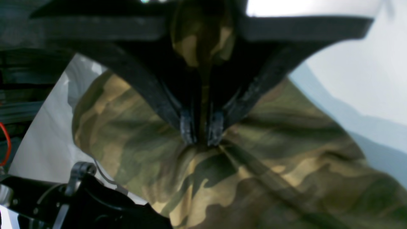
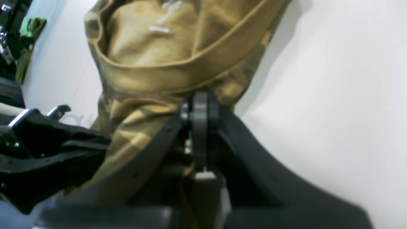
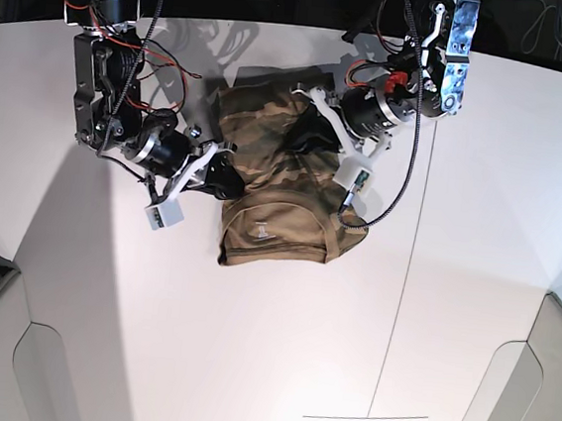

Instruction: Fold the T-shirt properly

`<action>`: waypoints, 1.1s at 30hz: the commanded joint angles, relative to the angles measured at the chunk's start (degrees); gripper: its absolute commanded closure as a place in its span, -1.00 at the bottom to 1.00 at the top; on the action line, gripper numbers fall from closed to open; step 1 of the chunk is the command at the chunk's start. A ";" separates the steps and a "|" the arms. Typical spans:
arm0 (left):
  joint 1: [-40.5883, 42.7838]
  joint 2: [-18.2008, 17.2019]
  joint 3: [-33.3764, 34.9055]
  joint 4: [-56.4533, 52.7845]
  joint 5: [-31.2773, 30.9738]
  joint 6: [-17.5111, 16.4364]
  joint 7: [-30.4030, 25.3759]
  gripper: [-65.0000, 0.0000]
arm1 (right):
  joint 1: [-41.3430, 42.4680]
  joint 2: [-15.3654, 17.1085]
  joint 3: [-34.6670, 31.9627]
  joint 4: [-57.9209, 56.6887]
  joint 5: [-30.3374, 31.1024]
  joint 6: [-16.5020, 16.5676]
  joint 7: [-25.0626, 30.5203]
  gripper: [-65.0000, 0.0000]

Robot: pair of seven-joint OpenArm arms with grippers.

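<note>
Both grippers pinch the T-shirt — bunched.

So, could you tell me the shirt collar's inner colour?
Tan inner collar, clearest in the right wrist view.

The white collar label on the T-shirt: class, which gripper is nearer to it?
Right. The right gripper pinches the T-shirt beside the label; the left gripper grips cloth farther up, away from the collar.

Right claw closed, touching T-shirt
</note>
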 commanded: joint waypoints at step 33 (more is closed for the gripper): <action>30.71 -2.25 -24.11 36.65 -10.47 -5.03 20.13 0.74 | -28.30 17.49 30.10 44.19 29.86 -1.31 -29.05 1.00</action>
